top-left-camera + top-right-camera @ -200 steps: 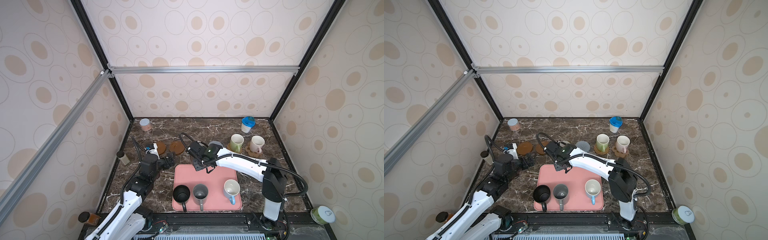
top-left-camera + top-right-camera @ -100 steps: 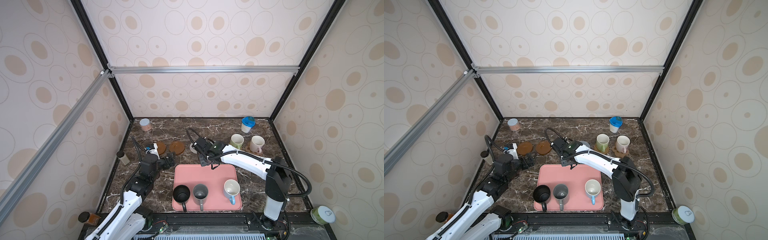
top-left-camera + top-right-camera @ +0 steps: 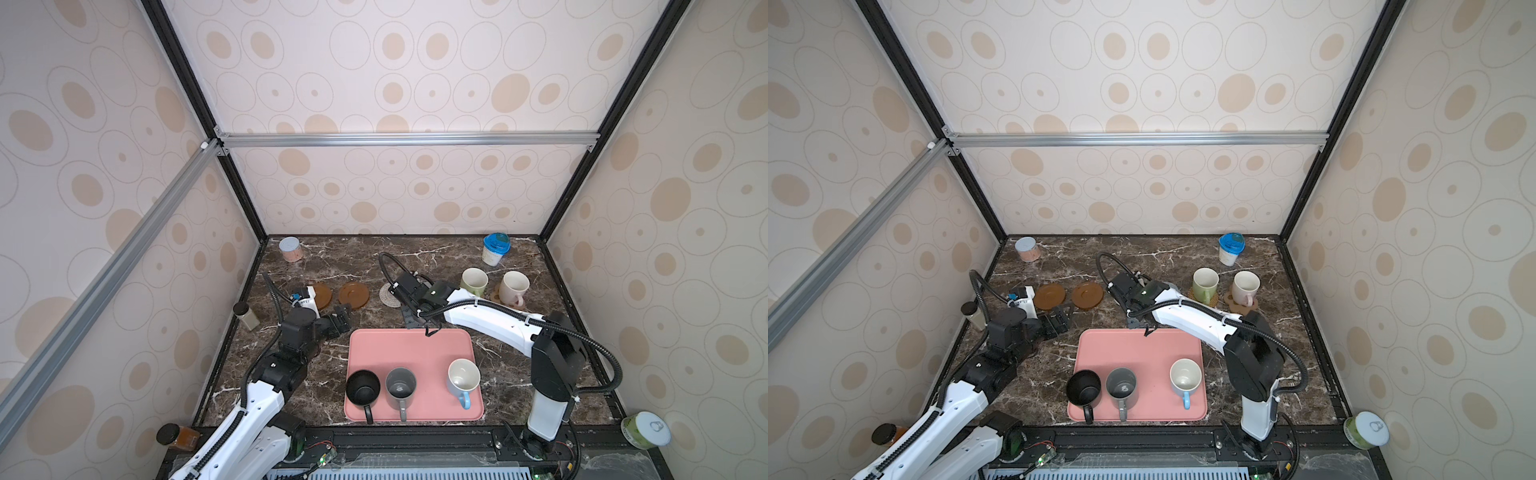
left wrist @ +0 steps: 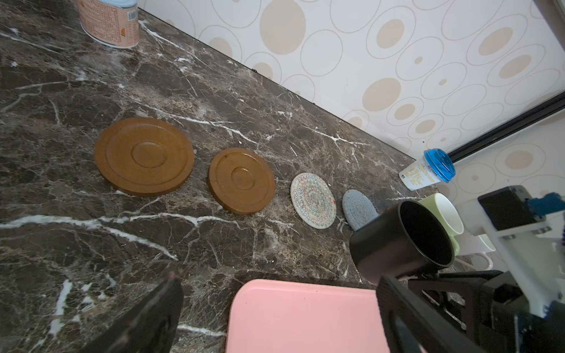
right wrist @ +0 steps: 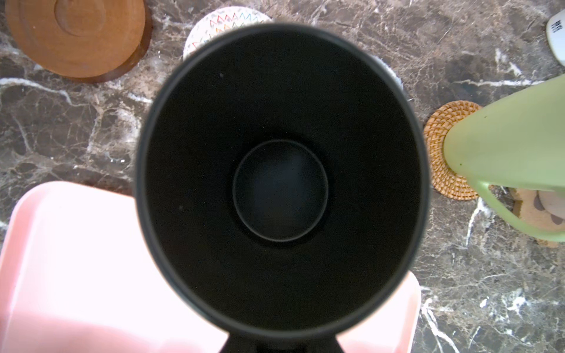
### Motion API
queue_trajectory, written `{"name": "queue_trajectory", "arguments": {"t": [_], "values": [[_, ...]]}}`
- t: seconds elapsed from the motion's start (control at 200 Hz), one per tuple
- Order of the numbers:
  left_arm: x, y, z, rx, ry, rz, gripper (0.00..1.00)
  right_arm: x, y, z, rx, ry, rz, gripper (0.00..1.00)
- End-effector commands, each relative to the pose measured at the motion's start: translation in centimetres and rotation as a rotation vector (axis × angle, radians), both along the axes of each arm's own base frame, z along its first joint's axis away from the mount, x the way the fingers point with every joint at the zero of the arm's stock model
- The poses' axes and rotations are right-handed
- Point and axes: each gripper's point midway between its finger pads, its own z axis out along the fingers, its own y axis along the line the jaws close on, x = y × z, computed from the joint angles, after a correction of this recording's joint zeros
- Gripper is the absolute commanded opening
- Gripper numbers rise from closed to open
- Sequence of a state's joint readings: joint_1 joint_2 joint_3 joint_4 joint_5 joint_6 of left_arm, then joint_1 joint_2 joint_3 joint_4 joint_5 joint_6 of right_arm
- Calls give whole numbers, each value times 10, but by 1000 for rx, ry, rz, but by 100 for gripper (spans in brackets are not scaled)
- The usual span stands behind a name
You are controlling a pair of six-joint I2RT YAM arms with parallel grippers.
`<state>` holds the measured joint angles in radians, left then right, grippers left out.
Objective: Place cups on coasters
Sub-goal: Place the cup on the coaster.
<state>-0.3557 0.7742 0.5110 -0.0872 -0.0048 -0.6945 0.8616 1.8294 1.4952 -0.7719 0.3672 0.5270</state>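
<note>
Looking in a top view: left hand (image 3: 338, 322) spread wide, right hand (image 3: 411, 316) shut. L wrist: right hand pinches black cup (image 4: 403, 238), tilted over blue-grey mat (image 4: 357, 211). R wrist: black cup seems hard, slick, breakable; grab handle.

We read no text in full in any view; print shows on three items only.

- Pinkish can (image 4: 107, 24): the label carries a barcode (image 4: 132, 14) and rows of fine brownish print. Digits and words are too small to read.
- White jar (image 4: 423, 175) with blue lid: the label has yellow and dark print, blurred. In the right wrist view, dark letter fragments on it are cut by the picture's edge.
- Green tin (image 3: 644, 430): a small outlined mark on the pale lid, not legible as text.
</note>
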Motion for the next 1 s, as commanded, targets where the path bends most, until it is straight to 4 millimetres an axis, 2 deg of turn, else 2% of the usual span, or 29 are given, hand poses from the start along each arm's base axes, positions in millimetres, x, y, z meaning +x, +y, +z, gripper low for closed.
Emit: {"name": "queue_trajectory", "arguments": {"t": [0.0, 0.43, 0.995], "values": [[1, -3, 12, -25, -30, -3, 100, 20, -6, 34, 49, -127, -48, 7], [-1, -2, 11, -34, -28, 3, 100, 47, -25, 33, 49, -182, -113, 7], [-3, -1, 10, -33, -22, 5, 100, 74, -40, 25, 106, -232, -180, 7]]}}
